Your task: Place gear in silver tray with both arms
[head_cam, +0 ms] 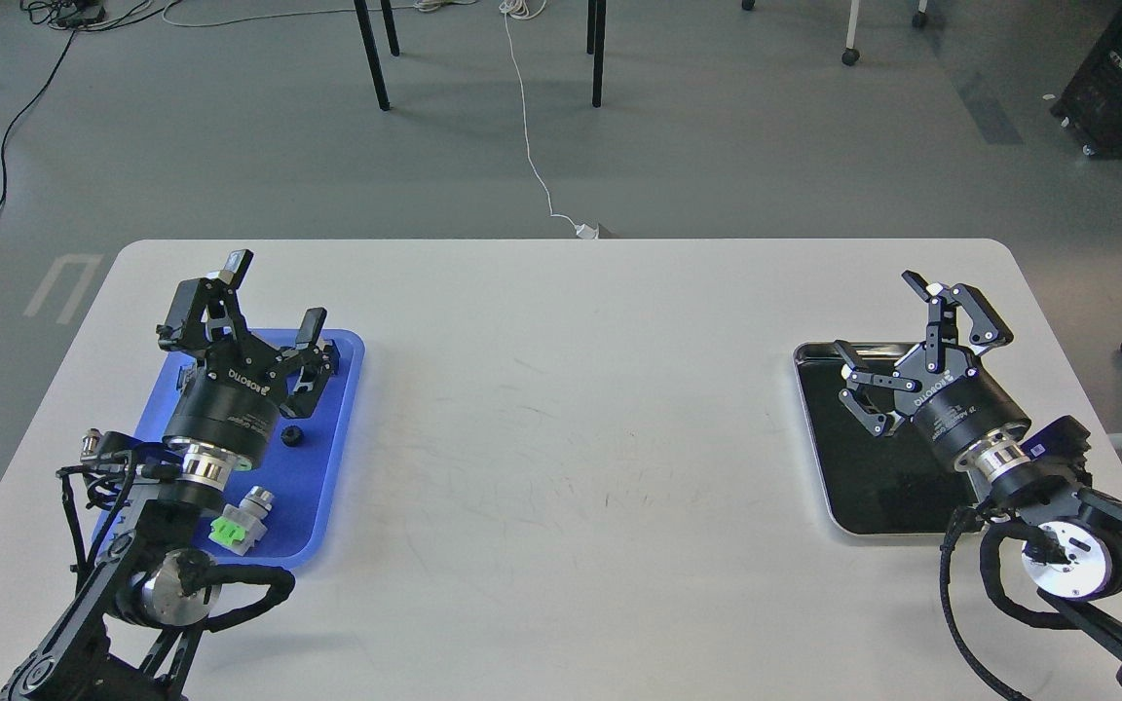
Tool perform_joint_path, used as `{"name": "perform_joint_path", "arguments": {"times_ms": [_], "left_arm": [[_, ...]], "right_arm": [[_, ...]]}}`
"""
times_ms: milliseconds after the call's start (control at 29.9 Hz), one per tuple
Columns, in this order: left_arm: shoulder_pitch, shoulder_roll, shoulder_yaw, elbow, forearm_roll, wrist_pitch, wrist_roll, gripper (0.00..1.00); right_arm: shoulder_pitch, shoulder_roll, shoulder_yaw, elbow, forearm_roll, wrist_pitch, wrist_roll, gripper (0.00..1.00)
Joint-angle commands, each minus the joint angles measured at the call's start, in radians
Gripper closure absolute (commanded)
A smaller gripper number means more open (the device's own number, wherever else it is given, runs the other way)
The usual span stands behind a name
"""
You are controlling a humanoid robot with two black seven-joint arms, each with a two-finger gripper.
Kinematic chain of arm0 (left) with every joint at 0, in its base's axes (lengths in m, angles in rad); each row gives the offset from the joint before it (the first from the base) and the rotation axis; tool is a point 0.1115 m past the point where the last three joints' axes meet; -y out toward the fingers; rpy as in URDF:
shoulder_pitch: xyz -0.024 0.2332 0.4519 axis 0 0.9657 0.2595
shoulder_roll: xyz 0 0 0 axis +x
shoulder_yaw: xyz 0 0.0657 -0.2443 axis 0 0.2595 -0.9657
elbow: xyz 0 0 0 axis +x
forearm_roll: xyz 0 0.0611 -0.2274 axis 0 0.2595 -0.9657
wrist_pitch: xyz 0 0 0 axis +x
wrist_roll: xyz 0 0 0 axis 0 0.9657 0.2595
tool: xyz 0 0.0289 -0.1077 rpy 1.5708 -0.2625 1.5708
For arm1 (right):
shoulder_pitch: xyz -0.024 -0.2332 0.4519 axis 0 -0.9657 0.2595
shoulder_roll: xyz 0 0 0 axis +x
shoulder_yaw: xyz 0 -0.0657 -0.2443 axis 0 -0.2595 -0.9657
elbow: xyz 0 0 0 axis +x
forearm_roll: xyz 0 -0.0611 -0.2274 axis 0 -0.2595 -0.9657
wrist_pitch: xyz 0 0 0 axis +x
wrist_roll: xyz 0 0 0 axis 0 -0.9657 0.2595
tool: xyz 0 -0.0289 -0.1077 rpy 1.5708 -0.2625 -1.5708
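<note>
Hovering, our open left claw [264,292] hangs over the blue tray [342,428] holding a small black gear [293,436]; our open right claw [912,336], lettered ROBOTIQ, over the silver tray [848,487].

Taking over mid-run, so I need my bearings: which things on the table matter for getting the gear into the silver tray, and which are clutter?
Belongs to the job:
- shiny rectangular silver tray, looks empty
- small black gear-like part on the blue plastic tray
- left gripper and right gripper, both open

Lying about:
- grey connector with green block
- white table
</note>
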Motion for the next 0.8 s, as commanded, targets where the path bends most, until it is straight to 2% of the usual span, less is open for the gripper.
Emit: {"name": "perform_joint_path", "arguments": {"times_ms": [0,468,668,768], "left_arm": [[-0.003,0.004,0.0,0.012,-0.041,0.01,0.005,0.02],[-0.002,0.031,0.038,0.02,-0.046,0.009,0.002,0.02],[0.003,0.033,0.038,0.023,-0.045,0.003,-0.017,0.02],[0.006,0.036,0.038,0.02,-0.044,0.0,-0.043,0.02]], "right_arm": [[0.001,0.002,0.0,-0.001,0.0,0.005,0.0,0.01],[-0.006,-0.005,0.014,0.0,0.002,0.018,0.0,0.01],[-0.003,0.0,0.008,-0.05,0.0,0.004,0.0,0.01],[-0.003,0.0,-0.001,-0.055,0.0,0.007,0.0,0.01]]}}
